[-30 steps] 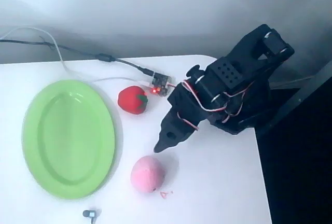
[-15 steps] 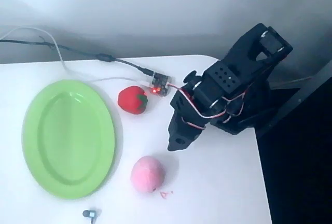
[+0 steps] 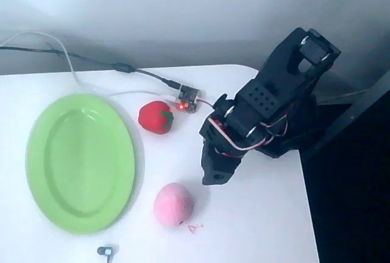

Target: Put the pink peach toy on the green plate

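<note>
A: What surface is shown in the overhead view?

B: A white table (image 3: 262, 226) against a grey wall, with a dark area off its right edge.

A: Which item is largest?

B: The black arm (image 3: 274, 101), reaching in from the upper right. It stands well right of the plate (image 3: 36, 153), a lime-green oval lying flat on the left part of the table, with nothing on it.

A: And the gripper?

B: The gripper (image 3: 214, 175) points down toward the table, right of the plate and apart from it. It holds nothing. Seen from above, its fingers merge into one dark shape, so I cannot tell how wide it stands.

A: Where is the peach?

B: The peach (image 3: 173, 204) rests on the table just right of the plate's lower end, not on it. It lies below and left of the gripper, near it but not touching.

A: What else lies near the plate?

B: A red toy (image 3: 155, 117) with a green leaf sits off its upper right rim. Beyond that is a small board (image 3: 187, 100) with a red light, fed by cables (image 3: 91, 62) running above the plate. A small grey object (image 3: 105, 251) lies below the plate's lower end.
</note>
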